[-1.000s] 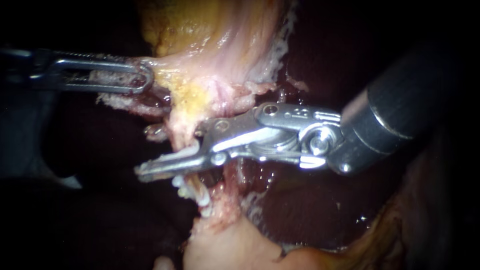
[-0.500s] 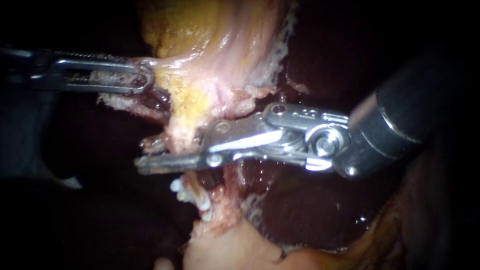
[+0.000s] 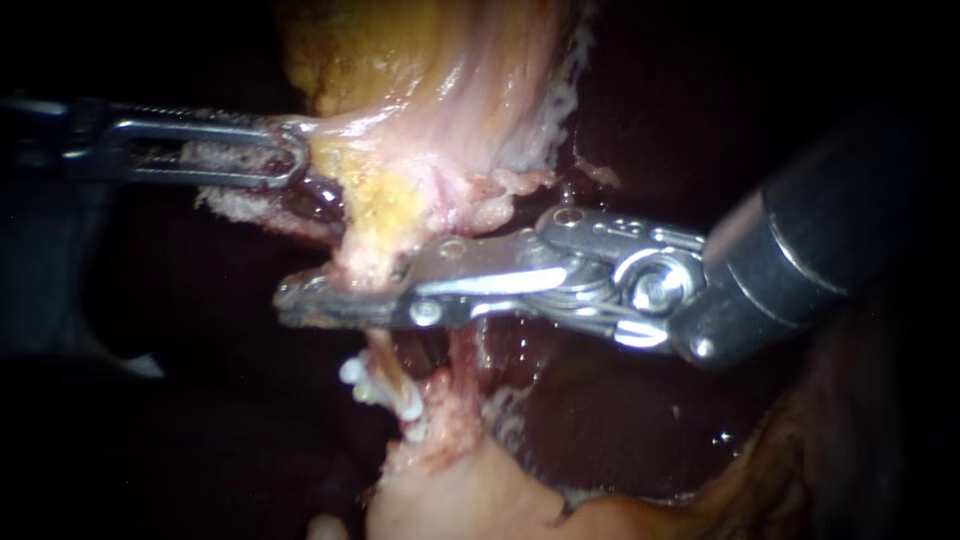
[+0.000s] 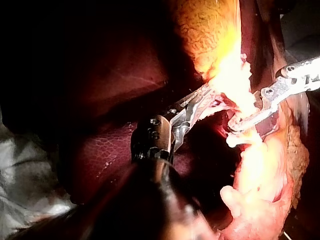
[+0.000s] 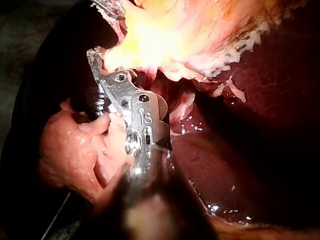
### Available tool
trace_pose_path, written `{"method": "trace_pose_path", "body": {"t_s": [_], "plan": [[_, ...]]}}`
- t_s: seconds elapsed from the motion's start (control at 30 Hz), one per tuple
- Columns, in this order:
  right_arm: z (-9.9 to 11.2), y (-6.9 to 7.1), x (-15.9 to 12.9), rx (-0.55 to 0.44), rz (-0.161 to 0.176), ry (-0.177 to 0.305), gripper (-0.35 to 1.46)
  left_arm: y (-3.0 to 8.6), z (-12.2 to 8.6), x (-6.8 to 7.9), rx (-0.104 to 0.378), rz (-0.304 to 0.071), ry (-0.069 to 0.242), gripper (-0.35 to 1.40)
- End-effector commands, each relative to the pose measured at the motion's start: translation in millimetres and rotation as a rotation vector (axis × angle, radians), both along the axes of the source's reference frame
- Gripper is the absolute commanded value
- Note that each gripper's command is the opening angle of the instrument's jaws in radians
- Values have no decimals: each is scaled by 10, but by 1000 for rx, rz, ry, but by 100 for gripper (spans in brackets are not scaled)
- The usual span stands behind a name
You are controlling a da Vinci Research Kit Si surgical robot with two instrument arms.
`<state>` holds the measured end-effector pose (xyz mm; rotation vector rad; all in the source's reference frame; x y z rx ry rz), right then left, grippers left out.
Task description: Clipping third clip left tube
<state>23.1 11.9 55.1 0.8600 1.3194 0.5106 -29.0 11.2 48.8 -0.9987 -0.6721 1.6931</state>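
The left tube (image 3: 384, 358) runs down from the pale gallbladder (image 3: 430, 90), with white clips (image 3: 385, 388) on it lower down. My right instrument (image 3: 300, 300) reaches across from the right, its long jaws shut on the left tube just above those clips. My left instrument (image 3: 288, 155) comes in at the upper left, jaws shut on the yellowish edge of the gallbladder tissue. In the left wrist view my left instrument (image 4: 202, 102) holds that tissue and my right instrument (image 4: 250, 117) grips the tube beyond it. The right wrist view shows my right instrument (image 5: 97, 62) closed under the bright tissue.
Dark red liver (image 3: 650, 110) lies behind and to the right. A second strand of tissue (image 3: 458, 375) runs down beside the left tube. A pale lump of tissue (image 3: 460, 495) sits below the clips.
My right instrument's jaws have closed together on the left tube and lifted slightly toward the gallbladder. My left instrument has held still.
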Motion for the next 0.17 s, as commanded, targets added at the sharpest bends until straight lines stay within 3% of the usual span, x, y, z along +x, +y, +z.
{"method": "trace_pose_path", "body": {"t_s": [0.03, 0.17], "plan": [[1, 0, 0, 0, 1, 0, -35, 0, 0, 0, 0, 0, 0, -35], [3, 0, 0, -1, 0, -1, -35, 0, 0, 0, 0, 0, 0, -35]]}}
